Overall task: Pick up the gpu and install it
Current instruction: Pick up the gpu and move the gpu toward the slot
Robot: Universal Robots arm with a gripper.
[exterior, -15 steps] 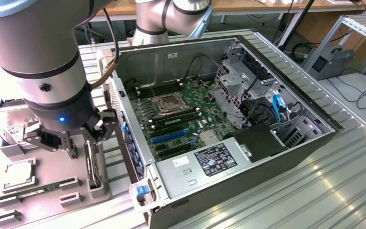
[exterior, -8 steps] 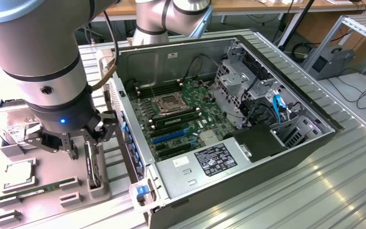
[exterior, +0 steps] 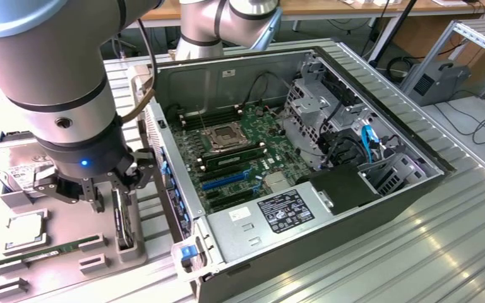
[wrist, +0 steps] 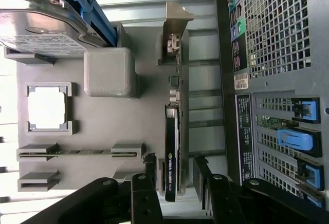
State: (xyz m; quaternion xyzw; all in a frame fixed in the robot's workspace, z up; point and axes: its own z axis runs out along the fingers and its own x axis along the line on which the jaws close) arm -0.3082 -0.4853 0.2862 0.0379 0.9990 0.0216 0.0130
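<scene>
My jaws are spread wide and they pinch nothing. My gripper [wrist: 174,161] hangs low over the grey holder [exterior: 134,251], and the gpu [wrist: 172,126] stands on its long edge in a slot of this holder, directly between my two fingers [wrist: 149,168]. From the wrist view I judge that neither finger touches the card; a small gap is on each side.

So the task is at its beginning. The gpu is not gripped and not lifted, and inside the computer case [exterior: 411,183] the blue slots [exterior: 225,180] on the board are without a card. The whole installing is not yet done.

About room: outside one finger, the wall of the case is near, so there is little space on that side. Outside the other finger, a raised grey block [wrist: 109,72] of the holder stands just beside the card, further along it. The silver bracket [wrist: 175,34] is at the far end from me. Above the card I see nothing in the way.
</scene>
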